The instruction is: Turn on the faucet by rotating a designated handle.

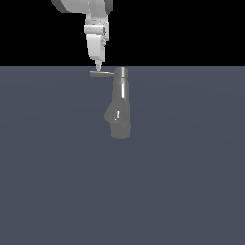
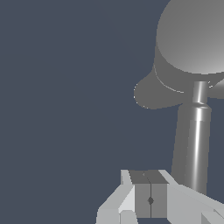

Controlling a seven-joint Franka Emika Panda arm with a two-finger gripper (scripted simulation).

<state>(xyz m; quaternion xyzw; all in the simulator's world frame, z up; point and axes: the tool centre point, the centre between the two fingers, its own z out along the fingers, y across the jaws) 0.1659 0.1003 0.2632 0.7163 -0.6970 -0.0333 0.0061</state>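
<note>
In the exterior view the faucet (image 1: pixel 119 103) stands upright near the middle of a plain grey floor (image 1: pixel 57 191), its column widening toward the base and its spout (image 1: pixel 112 114) bulging toward the exterior view's left. The handle (image 1: pixel 102 73) sticks out level from the column's top, also toward that left, and the gripper (image 1: pixel 97 68) hangs straight down over the handle's outer end, its tip touching or just above the lever's upper face; the fingers read as one narrow point here. In the wrist view the two fingertips (image 2: pixel 142 199) sit pressed together with only a thin seam between them and nothing pinched, and a bright cylindrical bar (image 2: pixel 195 144), which I take to be the handle, runs off just beside them toward the rounded body of the faucet (image 2: pixel 192 48). The step in hand looks like the push itself: with the fingers closed into one blunt tip, the lever is best swept, not grasped. To do it well, I would set the tip low enough to bear on the lever's side face, near the far end where leverage is greatest, then push along an arc centred on the column, not in a straight line, so the tip does not slide off the end. Whether the tip now bears on the side or the top of the lever I cannot tell.
</note>
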